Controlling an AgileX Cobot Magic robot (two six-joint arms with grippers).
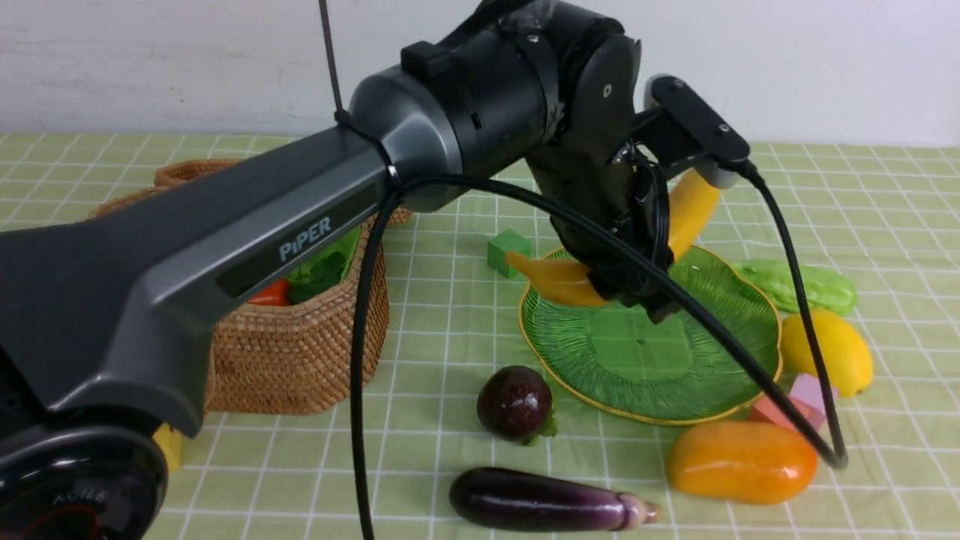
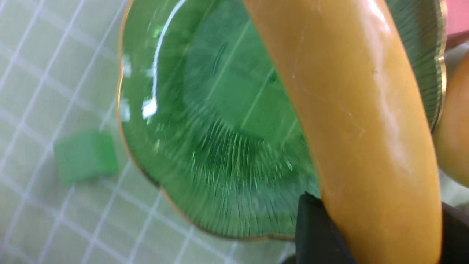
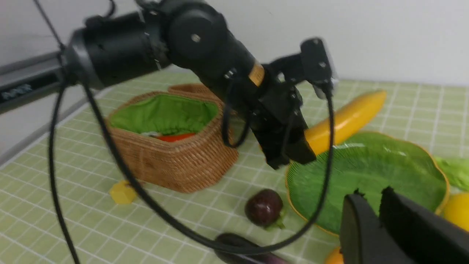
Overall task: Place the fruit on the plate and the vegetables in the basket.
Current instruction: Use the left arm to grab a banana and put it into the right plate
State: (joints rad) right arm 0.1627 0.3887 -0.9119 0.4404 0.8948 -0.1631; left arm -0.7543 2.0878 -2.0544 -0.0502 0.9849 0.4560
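My left gripper [image 1: 637, 289] is shut on the long yellow banana [image 1: 694, 206], holding it tilted just above the far side of the green ribbed plate [image 1: 652, 360]. In the left wrist view the banana [image 2: 366, 128] fills the jaws over the plate [image 2: 220, 110]. The basket [image 1: 300, 352] at left holds the carrot [image 1: 271, 294]. On the cloth lie the purple ball [image 1: 515, 401], aubergine [image 1: 540, 499], mango [image 1: 741, 461], lemon [image 1: 829, 351] and gourd [image 1: 795, 285]. My right gripper [image 3: 370, 192] hovers well away from the plate, jaws almost together, holding nothing.
A green cube [image 1: 508, 251] sits left of the plate. Pink and red blocks [image 1: 806, 394] lie between plate, lemon and mango. A yellow block [image 3: 122, 192] lies in front of the basket. The left arm's cable [image 1: 750, 375] loops across the plate.
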